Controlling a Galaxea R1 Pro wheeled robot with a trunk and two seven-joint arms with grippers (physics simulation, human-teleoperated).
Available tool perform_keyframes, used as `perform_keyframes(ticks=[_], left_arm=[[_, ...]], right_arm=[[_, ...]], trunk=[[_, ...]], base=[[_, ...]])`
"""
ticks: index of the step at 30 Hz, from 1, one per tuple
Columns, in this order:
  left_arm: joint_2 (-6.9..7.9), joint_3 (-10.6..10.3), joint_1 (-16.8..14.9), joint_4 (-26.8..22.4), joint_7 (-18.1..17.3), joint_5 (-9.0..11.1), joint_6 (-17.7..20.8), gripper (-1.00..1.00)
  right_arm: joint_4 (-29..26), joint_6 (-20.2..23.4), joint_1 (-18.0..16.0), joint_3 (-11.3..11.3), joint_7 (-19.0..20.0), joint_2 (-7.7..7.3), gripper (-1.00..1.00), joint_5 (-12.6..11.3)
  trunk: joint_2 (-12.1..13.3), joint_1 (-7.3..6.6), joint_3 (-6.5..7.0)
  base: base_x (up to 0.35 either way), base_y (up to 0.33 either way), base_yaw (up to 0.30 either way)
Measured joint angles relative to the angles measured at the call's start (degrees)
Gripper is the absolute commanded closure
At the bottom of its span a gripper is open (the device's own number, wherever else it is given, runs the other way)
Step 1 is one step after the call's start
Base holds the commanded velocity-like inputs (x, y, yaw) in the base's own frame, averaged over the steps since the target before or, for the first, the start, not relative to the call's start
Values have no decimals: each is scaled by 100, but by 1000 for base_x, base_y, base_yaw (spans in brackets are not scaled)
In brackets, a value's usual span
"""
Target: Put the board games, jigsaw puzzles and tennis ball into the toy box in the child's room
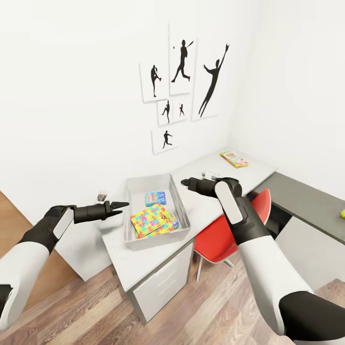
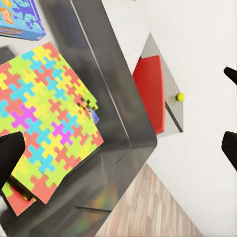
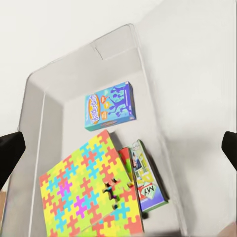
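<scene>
The grey toy box (image 1: 135,184) stands on the white table (image 1: 211,203). In it lie a blue board game (image 1: 155,198), a jigsaw puzzle mat (image 1: 149,220) and, half under the mat, a white-green board game (image 3: 149,183). The orange-green board game (image 1: 234,158) lies on the table's far end. A tennis ball (image 1: 342,213) rests on the grey surface at the right. My left gripper (image 1: 120,206) hovers open at the box's left rim, above the mat (image 2: 44,113). My right gripper (image 1: 184,182) is open beside the box's far right corner, looking down into the toy box (image 3: 44,113).
A red chair (image 1: 225,235) is tucked under the table to the right of the white drawers (image 1: 163,282). Small objects sit on the table by the wall (image 1: 102,195) and behind my right gripper (image 1: 209,173). Wood floor lies in front.
</scene>
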Motion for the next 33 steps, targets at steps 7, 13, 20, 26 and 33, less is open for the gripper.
perform_keyframes(ticks=[7, 13, 20, 26, 33], left_arm=[[4, -3, 2, -7, -18, 14, 4, -100], [4, 7, 3, -22, -32, 23, 7, -100], [12, 9, 4, -28, -37, 25, 2, -100], [16, 9, 4, -28, -37, 25, -2, -100], [88, 3, 4, -28, -38, 29, -19, -100]], right_arm=[[-104, 103, 46, -87, 0, 0, -100, 6], [-112, 102, 57, -97, 0, 0, -100, 8], [-111, 94, 59, -100, 0, 1, -100, 13], [-97, 74, 62, -102, 0, 1, -100, 10], [-63, 45, 63, -94, 15, 1, -100, 3]], trunk=[[0, -1, 49], [0, 0, 91], [1, 0, 114], [1, 0, 116], [1, 0, 116]], base=[[46, 0, -199], [87, 0, -198], [12, 0, -67], [1, 0, -6], [0, 0, 0]])
